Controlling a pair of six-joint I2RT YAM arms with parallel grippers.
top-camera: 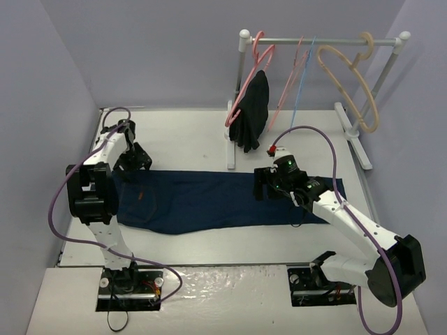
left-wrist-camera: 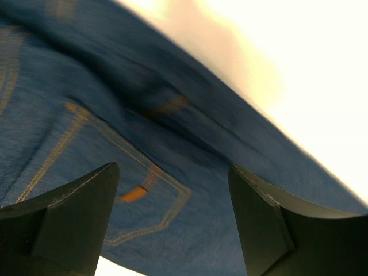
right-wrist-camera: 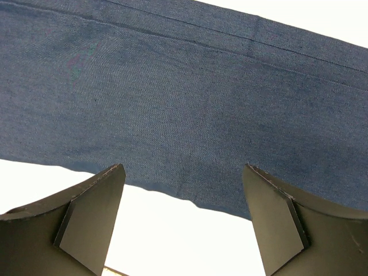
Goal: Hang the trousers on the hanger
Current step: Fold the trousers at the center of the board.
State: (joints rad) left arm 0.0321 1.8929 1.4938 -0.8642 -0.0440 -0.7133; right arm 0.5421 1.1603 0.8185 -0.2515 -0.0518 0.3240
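Overhead, the trousers (top-camera: 209, 202) lie flat across the table (top-camera: 181, 132). They are dark blue, with the waist to the left and the legs to the right. The hanger (top-camera: 302, 84) hangs on the rack (top-camera: 321, 40) behind. The left gripper (top-camera: 133, 159) is at the waist, the right gripper (top-camera: 269, 183) over the legs.

Left wrist: jaws spread above a pocket (left-wrist-camera: 132, 172) with orange stitching, holding nothing.

Right wrist: jaws spread above plain denim with one seam (right-wrist-camera: 230, 40), also empty.

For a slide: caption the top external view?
Left gripper and right gripper, both open, above navy trousers spread on the table; light-blue hanger on the rail.
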